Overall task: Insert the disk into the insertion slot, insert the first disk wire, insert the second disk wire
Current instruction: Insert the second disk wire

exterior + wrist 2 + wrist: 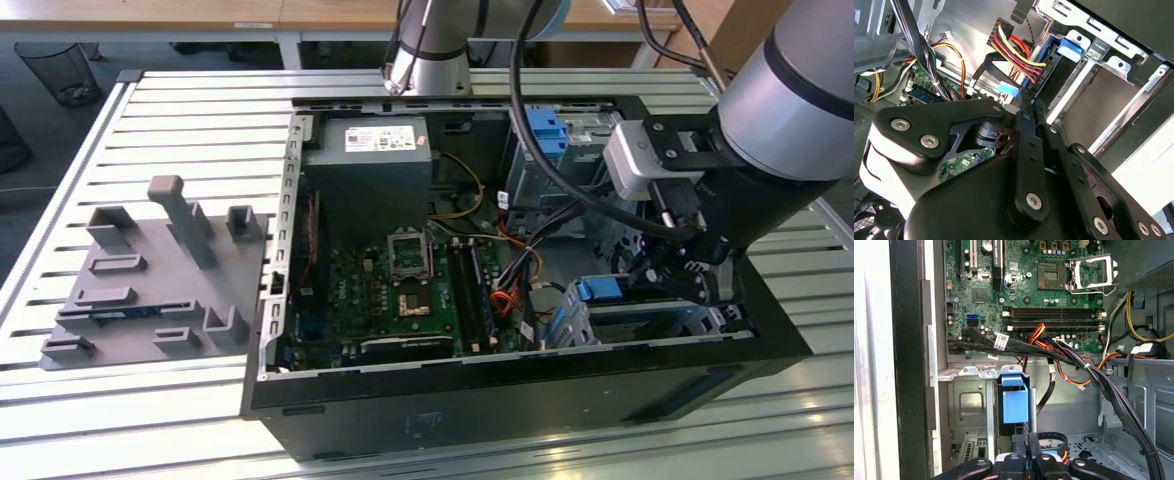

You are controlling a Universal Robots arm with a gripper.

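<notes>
Presently the gripper [1026,112] sits deep in the open computer case [400,420], its fingers drawn together on a black wire connector [1040,76] at the disk's blue carrier rail [1074,50]. The disk [1015,405] appears seated in the insertion slot [971,410], blue rail end showing. Judged: the connector is small, rigid and light, best held by its flat sides; its trailing wire bundle [1064,356] is limp and will drag. Sheet-metal cage edges and cables crowd both sides, leaving little room.
</notes>
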